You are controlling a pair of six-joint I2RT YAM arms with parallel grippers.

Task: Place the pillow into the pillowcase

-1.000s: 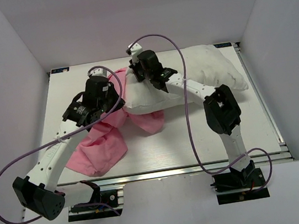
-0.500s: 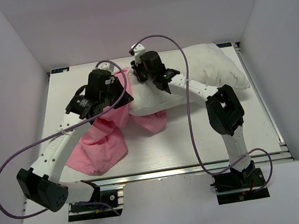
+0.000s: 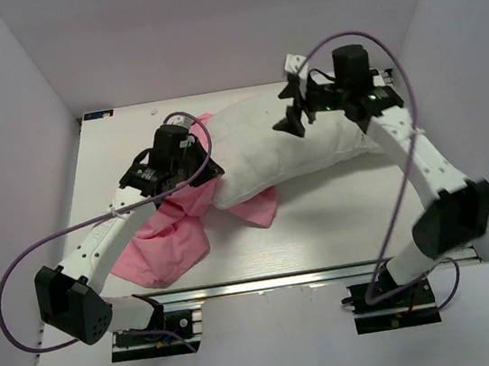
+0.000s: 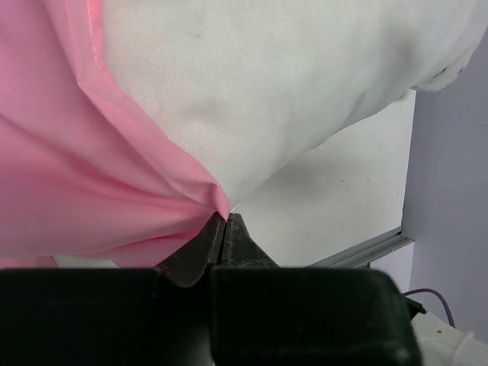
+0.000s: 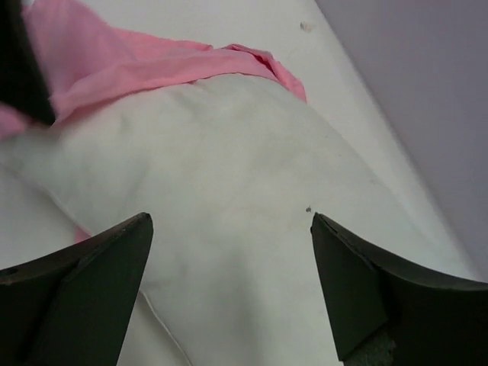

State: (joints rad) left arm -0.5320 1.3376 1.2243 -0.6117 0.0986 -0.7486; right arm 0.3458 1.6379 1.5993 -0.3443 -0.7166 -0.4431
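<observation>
The white pillow (image 3: 293, 140) lies across the back of the table, and its left end sits in the mouth of the pink pillowcase (image 3: 166, 239). My left gripper (image 3: 211, 171) is shut on the pillowcase's edge, pinching a fold of pink cloth (image 4: 91, 175) right against the pillow (image 4: 267, 91); in the left wrist view the left gripper (image 4: 223, 219) has its jaws pressed together. My right gripper (image 3: 292, 108) hovers open over the pillow's middle. In the right wrist view the right gripper (image 5: 231, 221) has nothing between its fingers, with the pillow (image 5: 252, 175) below and the pillowcase (image 5: 137, 61) beyond.
The rest of the pillowcase trails crumpled toward the table's front left. A metal rail (image 3: 285, 279) runs along the table's near edge. Pale walls close in the table (image 3: 349, 214) on three sides. Purple cables (image 3: 386, 218) loop from both arms.
My right gripper opened, let go at the pillow's left end and swung right to above its middle. The left gripper kept its hold and shifted slightly right.
</observation>
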